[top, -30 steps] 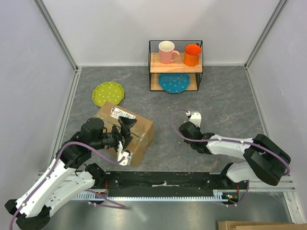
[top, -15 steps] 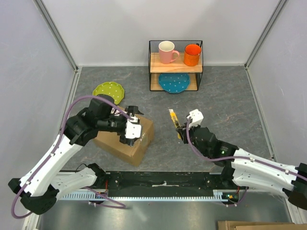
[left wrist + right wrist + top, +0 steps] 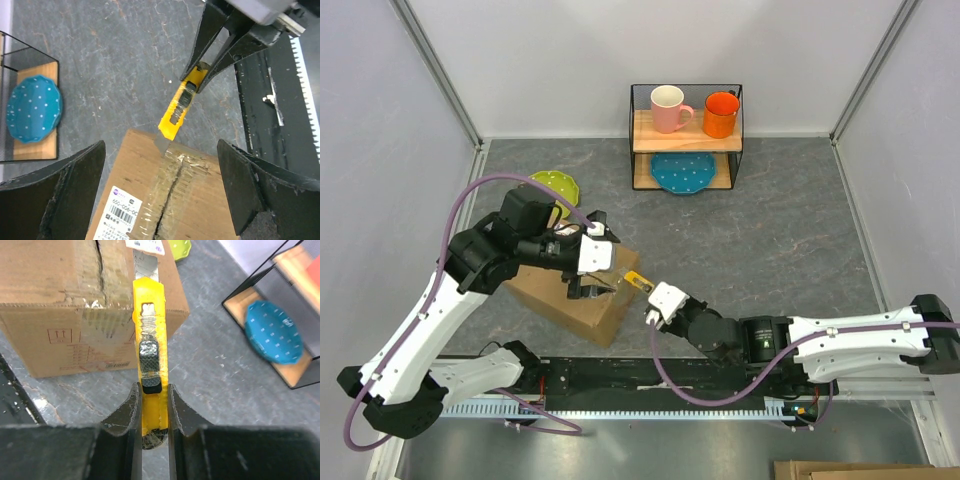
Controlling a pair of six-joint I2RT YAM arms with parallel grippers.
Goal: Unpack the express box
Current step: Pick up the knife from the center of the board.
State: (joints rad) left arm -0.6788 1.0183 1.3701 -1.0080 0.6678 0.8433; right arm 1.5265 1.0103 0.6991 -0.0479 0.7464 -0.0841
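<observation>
The express box (image 3: 605, 318) lies well forward and left of the wire shelf (image 3: 686, 135), taped seam up; stiff corrugated board, probably light, its tape slick; best steadied by the side walls. The right gripper (image 3: 150, 390) is clamped on a yellow utility knife (image 3: 179, 109), blade tip in the air above the box; the left gripper (image 3: 590, 288) hovers over the box, fingers spread wide, ready to take the knife; a green plate (image 3: 560, 182) sits left of the shelf.

Brown express box (image 3: 135, 170) with white label (image 3: 125, 215) (black print), yellow utility knife (image 3: 149, 340) with black slider (image 3: 150, 367), blue plate (image 3: 273, 332) dotted white, green plate (image 3: 560, 185) dotted pale, pink mug (image 3: 668, 108), orange mug (image 3: 720, 114), grey marbled table (image 3: 770, 230)
</observation>
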